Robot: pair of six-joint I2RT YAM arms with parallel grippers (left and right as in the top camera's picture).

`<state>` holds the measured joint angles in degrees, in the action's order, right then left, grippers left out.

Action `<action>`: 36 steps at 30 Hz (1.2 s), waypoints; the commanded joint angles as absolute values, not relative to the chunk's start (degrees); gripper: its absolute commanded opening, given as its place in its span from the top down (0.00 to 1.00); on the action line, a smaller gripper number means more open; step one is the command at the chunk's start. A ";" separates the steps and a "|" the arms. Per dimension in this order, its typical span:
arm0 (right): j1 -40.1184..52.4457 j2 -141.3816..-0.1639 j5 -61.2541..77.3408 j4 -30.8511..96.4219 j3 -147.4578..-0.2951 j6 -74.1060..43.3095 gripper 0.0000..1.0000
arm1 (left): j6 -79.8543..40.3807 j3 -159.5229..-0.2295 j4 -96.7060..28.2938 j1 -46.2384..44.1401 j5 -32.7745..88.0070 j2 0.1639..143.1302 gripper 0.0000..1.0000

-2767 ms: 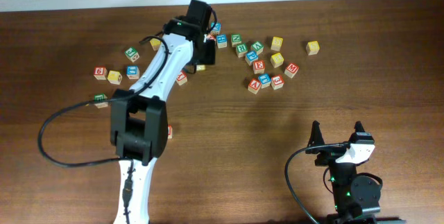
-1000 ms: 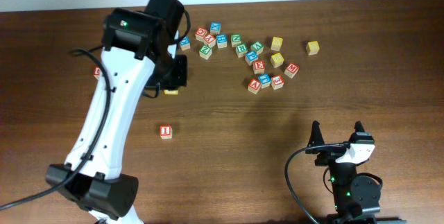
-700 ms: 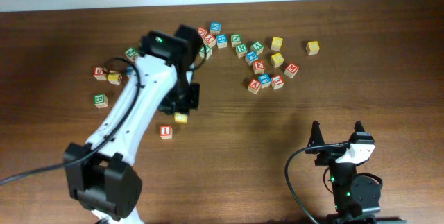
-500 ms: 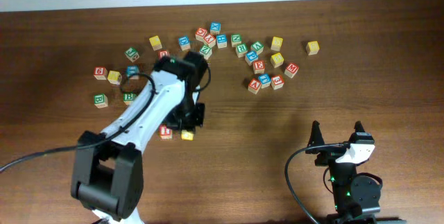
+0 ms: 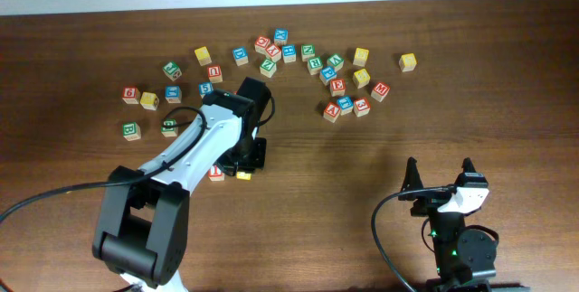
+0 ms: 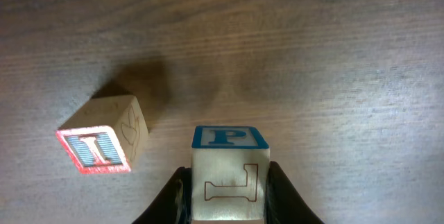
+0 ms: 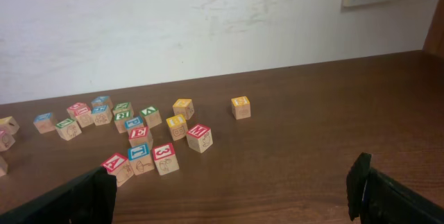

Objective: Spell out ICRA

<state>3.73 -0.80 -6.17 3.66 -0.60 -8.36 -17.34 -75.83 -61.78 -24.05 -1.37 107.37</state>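
The left fingers [image 6: 284,200] clasp a yellow-faced letter cube [image 5: 243,175] held above the bench [image 5: 362,165], just beside the red I cube [image 5: 215,172] but not touching it. The right fingers [image 7: 83,200] stand wide apart and empty, well apart from the red I cube.

Even, soft light from above; sharp overhead. In left wrist view, soft shadow behind red-faced cube [image 6: 104,137] on the surface [image 6: 333,57]; near face of held cube [image 6: 225,175] washed bright.

I cube [image 6: 104,137] just left of P cube [image 6: 227,172]
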 commanded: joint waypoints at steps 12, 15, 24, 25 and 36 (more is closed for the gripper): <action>3.25 -0.36 -6.70 4.10 -0.32 -7.92 0.02 | -17.28 -75.35 -61.32 -24.25 -2.81 107.24 0.69; 3.25 -0.36 -6.70 4.10 -0.32 -7.92 0.02 | -17.26 -75.35 -61.28 -24.25 -2.81 107.24 0.31; 3.25 -0.36 -6.70 4.10 -0.32 -7.92 0.02 | -17.28 -75.35 -61.28 -24.25 -2.79 107.24 0.23; 3.25 -0.36 -6.70 4.12 -0.32 -7.92 0.02 | -17.28 -75.35 -61.28 -24.25 -2.79 107.24 0.29; 3.25 -0.36 -6.70 4.10 -0.32 -7.92 0.02 | -17.28 -75.35 -61.82 -24.25 -2.35 107.24 0.91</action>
<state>3.73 -0.80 -6.17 3.66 -0.60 -8.34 -17.32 -75.83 -61.47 -24.05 -2.17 107.37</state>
